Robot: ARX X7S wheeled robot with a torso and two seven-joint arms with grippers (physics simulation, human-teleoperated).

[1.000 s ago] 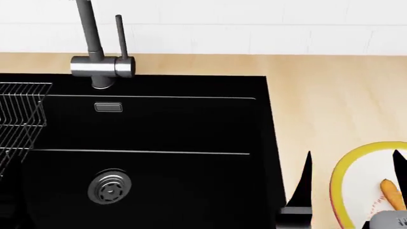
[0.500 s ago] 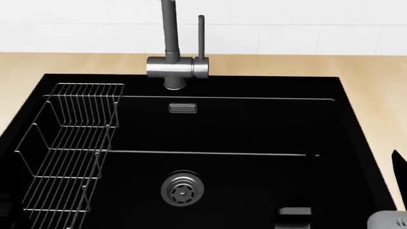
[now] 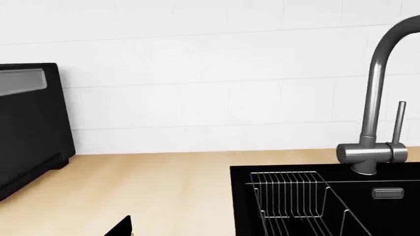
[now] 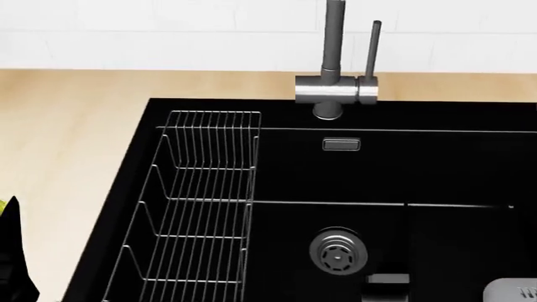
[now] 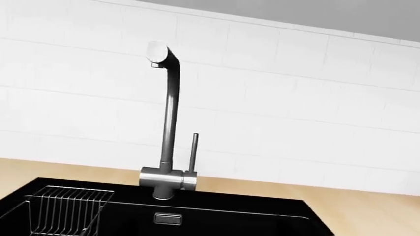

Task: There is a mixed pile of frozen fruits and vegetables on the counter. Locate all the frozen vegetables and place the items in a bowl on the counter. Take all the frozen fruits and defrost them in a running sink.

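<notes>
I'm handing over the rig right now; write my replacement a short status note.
Left gripper: one dark finger in view, state unclear.
Right gripper: only a grey part shows, state unclear.
Sink: no fruit in the visible basin, no water from the faucet.
Bowl and pile: out of view.
Done: nothing confirmable.
Left: fruits into sink, water on, check vegetables in bowl.

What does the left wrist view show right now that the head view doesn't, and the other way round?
Only the left wrist view shows a black appliance on the counter away from the sink, plus the faucet's upper bend. Only the head view shows the round steel drain on the sink floor, a dark gripper part at each lower corner, and a sliver of something yellow at its left edge. Both share the faucet, the wire rack, the black basin, the counter and the white wall tiles. No water is visibly running.
</notes>
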